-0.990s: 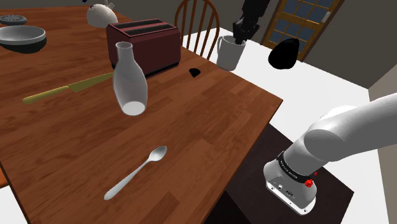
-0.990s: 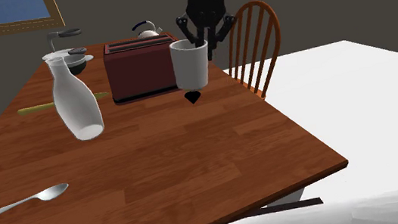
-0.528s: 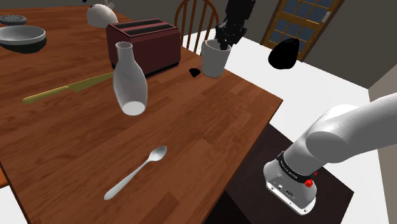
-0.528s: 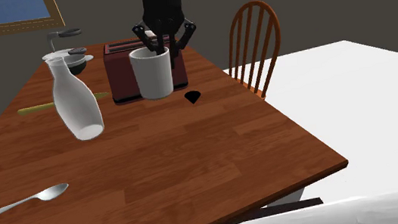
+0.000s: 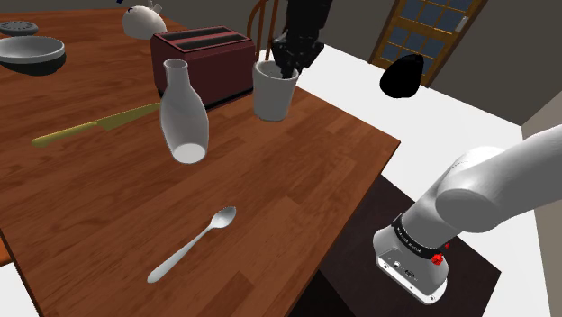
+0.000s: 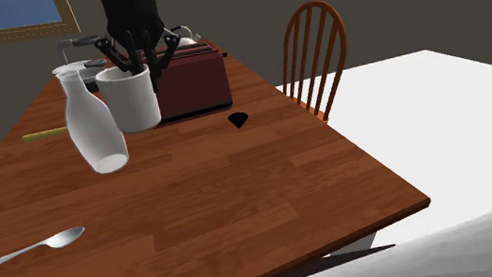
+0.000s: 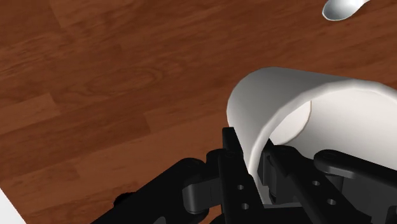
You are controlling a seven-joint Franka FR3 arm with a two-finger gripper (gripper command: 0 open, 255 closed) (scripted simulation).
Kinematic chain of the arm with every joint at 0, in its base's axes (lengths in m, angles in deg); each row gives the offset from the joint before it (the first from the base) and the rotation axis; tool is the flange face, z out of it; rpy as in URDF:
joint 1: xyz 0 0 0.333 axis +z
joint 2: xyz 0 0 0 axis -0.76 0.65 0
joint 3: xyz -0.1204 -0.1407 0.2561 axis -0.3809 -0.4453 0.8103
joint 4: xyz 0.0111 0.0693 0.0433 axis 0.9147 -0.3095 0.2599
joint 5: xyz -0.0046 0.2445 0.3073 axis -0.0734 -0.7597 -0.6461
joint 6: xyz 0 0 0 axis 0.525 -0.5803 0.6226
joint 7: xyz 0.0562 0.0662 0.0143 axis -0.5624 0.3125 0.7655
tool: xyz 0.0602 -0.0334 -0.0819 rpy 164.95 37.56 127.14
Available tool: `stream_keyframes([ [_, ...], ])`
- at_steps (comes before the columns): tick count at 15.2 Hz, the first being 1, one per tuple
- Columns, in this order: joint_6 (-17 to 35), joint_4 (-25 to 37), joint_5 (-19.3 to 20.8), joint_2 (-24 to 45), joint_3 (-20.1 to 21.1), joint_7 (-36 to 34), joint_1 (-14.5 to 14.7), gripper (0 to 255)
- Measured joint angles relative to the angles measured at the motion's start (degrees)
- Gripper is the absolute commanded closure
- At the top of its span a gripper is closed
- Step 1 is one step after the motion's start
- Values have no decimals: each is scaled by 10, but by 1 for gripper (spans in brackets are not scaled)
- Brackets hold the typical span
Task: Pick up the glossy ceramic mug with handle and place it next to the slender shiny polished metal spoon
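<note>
Wooden table (image 5: 297,171) in grey-walled room; claw (image 5: 281,70) clasps white mug (image 5: 273,97).

No legible text or markings

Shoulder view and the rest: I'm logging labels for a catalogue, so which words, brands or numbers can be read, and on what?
No text can be read anywhere.
Faint pale marks on the arm's black band: too small to read.
No writing on the mug, toaster, carafe or spoon.
</note>
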Motion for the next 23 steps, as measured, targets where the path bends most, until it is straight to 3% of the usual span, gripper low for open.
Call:
stream_keyframes([
  [9,16,91,14,94,102,-140,30,255],
  [16,11,199,72,204,176,-262,62,255],
  [23,54,170,82,220,183,-277,67,255],
])
